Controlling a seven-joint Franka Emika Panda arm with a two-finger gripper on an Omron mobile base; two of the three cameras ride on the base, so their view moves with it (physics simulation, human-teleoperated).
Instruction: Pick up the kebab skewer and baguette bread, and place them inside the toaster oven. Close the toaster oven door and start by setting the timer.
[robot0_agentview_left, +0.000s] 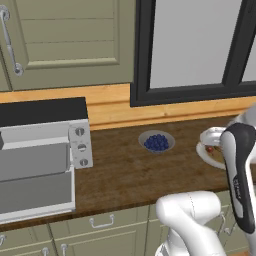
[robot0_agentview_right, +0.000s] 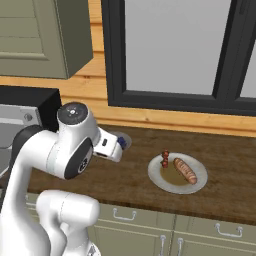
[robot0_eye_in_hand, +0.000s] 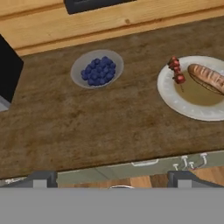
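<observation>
The gripper (robot0_eye_in_hand: 112, 183) hangs above the counter's front edge with its jaws spread wide and nothing between them. The kebab skewer (robot0_eye_in_hand: 176, 70) and the baguette bread (robot0_eye_in_hand: 207, 77) lie side by side on a white plate (robot0_eye_in_hand: 175, 101), up and to the right in the hand view, well apart from the fingertips. The skewer is the nearer of the two, its stick running roughly away from the hand. The toaster oven (robot0_agentview_left: 45, 150) stands far left, its door (robot0_agentview_left: 35, 192) dropped open
</observation>
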